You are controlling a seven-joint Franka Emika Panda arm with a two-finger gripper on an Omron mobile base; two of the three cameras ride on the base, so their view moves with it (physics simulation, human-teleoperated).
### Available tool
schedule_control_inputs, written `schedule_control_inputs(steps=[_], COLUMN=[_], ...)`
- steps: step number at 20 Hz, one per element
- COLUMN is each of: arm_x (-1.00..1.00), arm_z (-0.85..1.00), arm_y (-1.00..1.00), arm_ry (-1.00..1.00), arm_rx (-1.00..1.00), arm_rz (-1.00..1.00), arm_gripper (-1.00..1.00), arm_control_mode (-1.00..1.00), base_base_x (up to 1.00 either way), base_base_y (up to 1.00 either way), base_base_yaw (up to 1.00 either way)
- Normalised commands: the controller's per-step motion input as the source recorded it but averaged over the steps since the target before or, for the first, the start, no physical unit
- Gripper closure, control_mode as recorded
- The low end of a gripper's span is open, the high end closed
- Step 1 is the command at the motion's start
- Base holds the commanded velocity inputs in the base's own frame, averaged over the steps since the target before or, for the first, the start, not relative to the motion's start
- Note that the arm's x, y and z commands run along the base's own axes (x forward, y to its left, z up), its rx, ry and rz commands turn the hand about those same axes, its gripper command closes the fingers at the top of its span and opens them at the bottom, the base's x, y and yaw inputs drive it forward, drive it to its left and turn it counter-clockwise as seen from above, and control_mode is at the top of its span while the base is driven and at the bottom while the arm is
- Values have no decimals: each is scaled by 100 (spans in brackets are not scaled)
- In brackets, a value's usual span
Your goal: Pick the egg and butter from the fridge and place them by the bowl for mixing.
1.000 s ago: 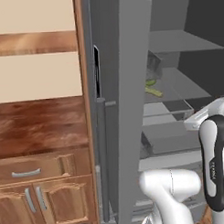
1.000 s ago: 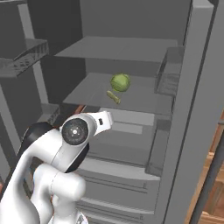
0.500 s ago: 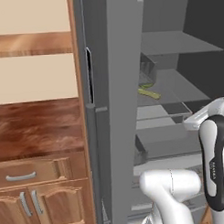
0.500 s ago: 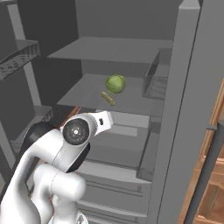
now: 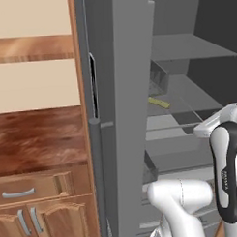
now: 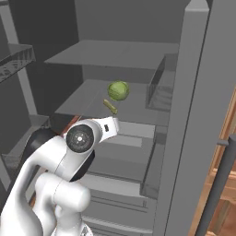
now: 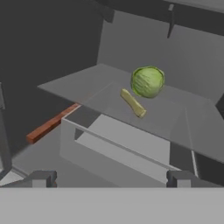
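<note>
i have the tall plain grey fridge open in front of me, doors swung wide so the shelves are reachable. the thin yellow-olive butter stick lies flat on the middle grey shelf, just beside the green leafy ball, on its near left. my pincer is spread wide and holds nothing, hanging back short of the shelf, aimed at the butter, i'd guess lining up a reach. i can't make out the egg. the hand view gives the butter-to-ball gap clearly; the left base view shows the butter past the door edge plus the wood cabinets on the left; the right base view shows the arm below the shelf.
</note>
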Motion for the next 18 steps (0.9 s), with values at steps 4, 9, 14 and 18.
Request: schedule_control_inputs(steps=[4,9,14,18], arm_x=[0,0,32,18], arm_z=[0,0,34,47], arm_y=[0,0,12,1], arm_ry=[0,0,15,23], arm_rx=[0,0,0,0], arm_rz=[0,0,-1,1], arm_gripper=[-100,-100,-100,-100], arm_control_mode=[100,100,-100,-100], base_base_x=[63,17,4,0], base_base_y=[0,0,0,0], base_base_yaw=[0,0,0,0])
